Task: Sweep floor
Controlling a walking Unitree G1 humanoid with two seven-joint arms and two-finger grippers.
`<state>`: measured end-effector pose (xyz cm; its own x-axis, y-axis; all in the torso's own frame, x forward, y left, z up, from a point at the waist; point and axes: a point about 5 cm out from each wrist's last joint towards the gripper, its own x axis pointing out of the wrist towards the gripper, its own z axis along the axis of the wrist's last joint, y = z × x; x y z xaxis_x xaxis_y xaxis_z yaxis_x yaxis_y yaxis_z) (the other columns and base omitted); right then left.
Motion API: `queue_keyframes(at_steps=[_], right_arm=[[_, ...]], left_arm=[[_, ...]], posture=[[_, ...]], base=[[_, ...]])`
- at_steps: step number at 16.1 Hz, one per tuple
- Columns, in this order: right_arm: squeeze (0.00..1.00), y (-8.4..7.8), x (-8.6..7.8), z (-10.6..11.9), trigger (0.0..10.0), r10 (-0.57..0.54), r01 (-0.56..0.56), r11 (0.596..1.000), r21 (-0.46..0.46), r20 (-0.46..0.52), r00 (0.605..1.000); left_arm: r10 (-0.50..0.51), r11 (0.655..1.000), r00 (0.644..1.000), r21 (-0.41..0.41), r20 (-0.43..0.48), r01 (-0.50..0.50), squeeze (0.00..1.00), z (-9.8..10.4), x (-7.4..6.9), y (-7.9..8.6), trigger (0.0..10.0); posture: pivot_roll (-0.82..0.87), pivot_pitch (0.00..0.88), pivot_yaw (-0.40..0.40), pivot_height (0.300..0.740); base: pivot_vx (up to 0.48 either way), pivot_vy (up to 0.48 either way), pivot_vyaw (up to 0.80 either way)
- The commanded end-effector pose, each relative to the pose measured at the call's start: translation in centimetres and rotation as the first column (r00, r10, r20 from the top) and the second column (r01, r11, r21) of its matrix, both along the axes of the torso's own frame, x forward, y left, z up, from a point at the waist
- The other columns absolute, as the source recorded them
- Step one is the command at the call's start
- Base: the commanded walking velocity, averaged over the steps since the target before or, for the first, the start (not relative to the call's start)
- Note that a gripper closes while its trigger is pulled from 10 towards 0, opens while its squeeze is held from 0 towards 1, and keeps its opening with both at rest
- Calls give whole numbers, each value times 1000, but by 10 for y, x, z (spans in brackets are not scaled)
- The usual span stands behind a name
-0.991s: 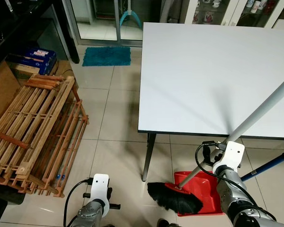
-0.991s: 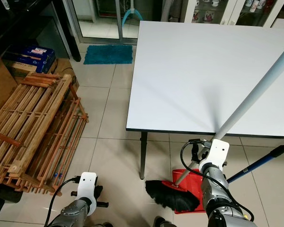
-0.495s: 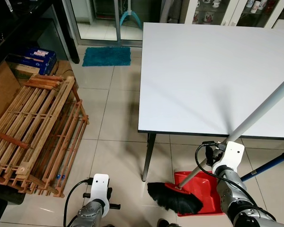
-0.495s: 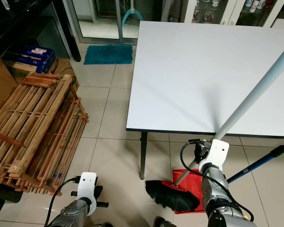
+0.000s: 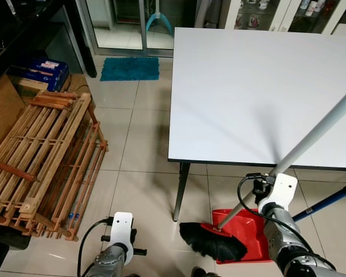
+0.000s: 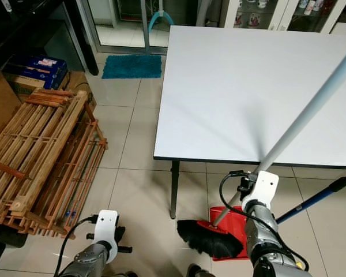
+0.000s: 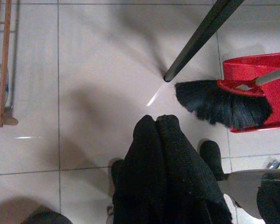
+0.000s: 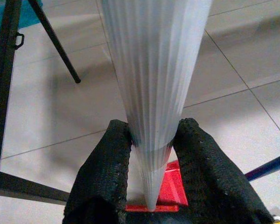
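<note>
A broom with a long grey handle and a black bristle head leans across the front of the white table. Its head rests on the tiles at the mouth of a red dustpan. My right gripper is shut on the broom handle, low on the shaft; the right wrist sits just in front of the table's edge. My left gripper is shut with nothing in it and points down at the floor, low at the left. The bristles and the dustpan lie to the right of it.
A white table on black legs stands straight ahead. A folded wooden rack lies on the floor at the left. A blue-handled pole runs off to the right. A teal mat lies far back by a doorway.
The broom handle has tilted slightly more upright and the right wrist has hardly shifted. The left arm has not moved.
</note>
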<state>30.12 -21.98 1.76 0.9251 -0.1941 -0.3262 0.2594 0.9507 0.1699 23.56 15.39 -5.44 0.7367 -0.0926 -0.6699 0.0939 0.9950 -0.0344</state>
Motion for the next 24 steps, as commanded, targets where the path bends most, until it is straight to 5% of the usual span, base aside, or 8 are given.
queue_keyframes(at_steps=[1,24], right_arm=[[0,0,-7,-8,0,-7,7,1000,17,-29,1000],[0,8,-8,-2,0,-55,49,997,59,102,993]], left_arm=[[-8,1000,1000,12,-16,9,0,-3,-4,0,10000],[-9,1000,1000,9,-17,9,0,-3,-5,-3,10000]], posture=[[38,173,3,740],[28,177,-12,740]], base=[[0,0,0],[0,0,0]])
